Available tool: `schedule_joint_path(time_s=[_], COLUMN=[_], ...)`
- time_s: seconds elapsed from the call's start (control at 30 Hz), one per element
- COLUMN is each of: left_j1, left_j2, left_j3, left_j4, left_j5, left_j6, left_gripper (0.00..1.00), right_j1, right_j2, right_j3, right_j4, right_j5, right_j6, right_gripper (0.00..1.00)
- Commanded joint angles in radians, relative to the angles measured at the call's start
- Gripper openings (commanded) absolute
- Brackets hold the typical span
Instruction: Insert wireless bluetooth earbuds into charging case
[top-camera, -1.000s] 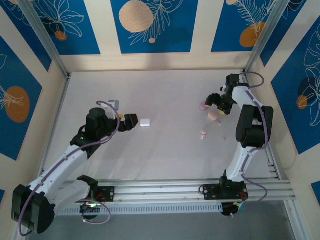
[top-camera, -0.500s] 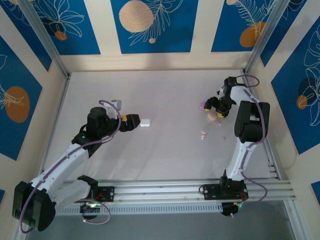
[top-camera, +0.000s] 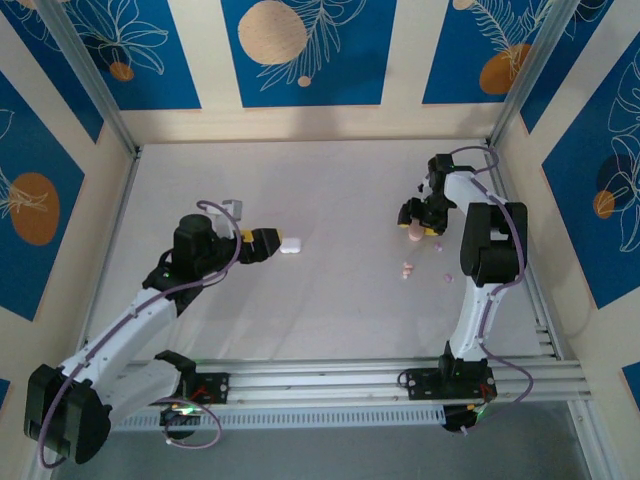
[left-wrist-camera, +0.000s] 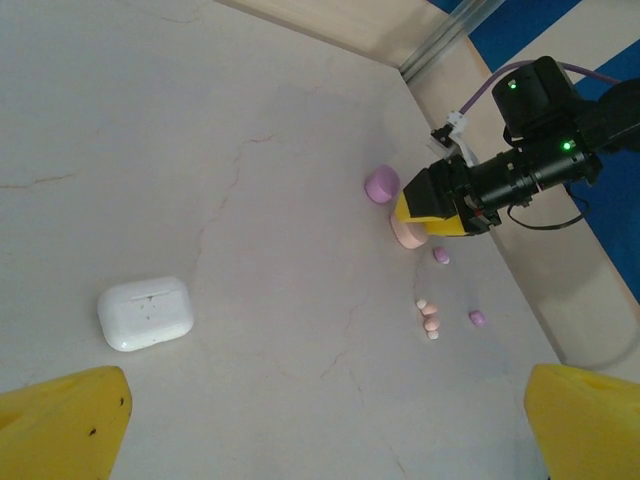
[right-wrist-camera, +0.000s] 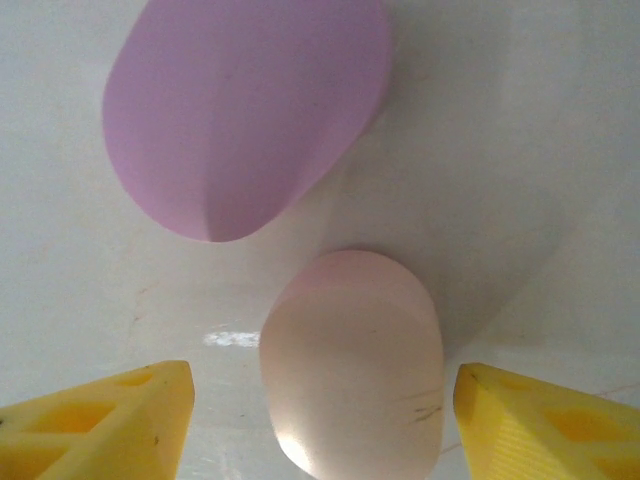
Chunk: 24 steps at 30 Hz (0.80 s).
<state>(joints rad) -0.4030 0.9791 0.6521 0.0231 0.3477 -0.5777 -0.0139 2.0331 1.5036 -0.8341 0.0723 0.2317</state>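
While straddling the shut pink case (right-wrist-camera: 350, 370) with right gripper (right-wrist-camera: 322, 385) jaws apart and clear of it, note left gripper (left-wrist-camera: 325, 390) spread wide before shut white case (left-wrist-camera: 145, 312), earbuds (left-wrist-camera: 428, 318) loose on table (left-wrist-camera: 250, 120) near pink case.

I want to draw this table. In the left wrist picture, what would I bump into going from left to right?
white case → purple case → pale pink earbuds → small purple piece
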Motion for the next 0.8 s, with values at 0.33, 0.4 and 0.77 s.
schedule_joint_path(time_s=[0.33,0.4,0.77], left_j1=[0.009,0.009,0.009], left_j2=[-0.027,-0.030,-0.046], left_j3=[-0.016,-0.015,-0.017], left_j4=[0.032,0.025,0.013], left_j5=[0.015,0.009,0.004], left_j6=[-0.021,-0.020,-0.016], left_gripper=[1.00,1.00,1.00], right_j1=[0.005,0.007,0.042], right_j2=[0.038,0.039,0.028], right_j3=[0.031,0.032,0.030], right_j4=[-0.017,-0.022,-0.036], right_j5=[0.007,0.007,0.082], right_j6=[0.001,-0.001,-0.003], right_gripper=[0.58,0.58,0.47])
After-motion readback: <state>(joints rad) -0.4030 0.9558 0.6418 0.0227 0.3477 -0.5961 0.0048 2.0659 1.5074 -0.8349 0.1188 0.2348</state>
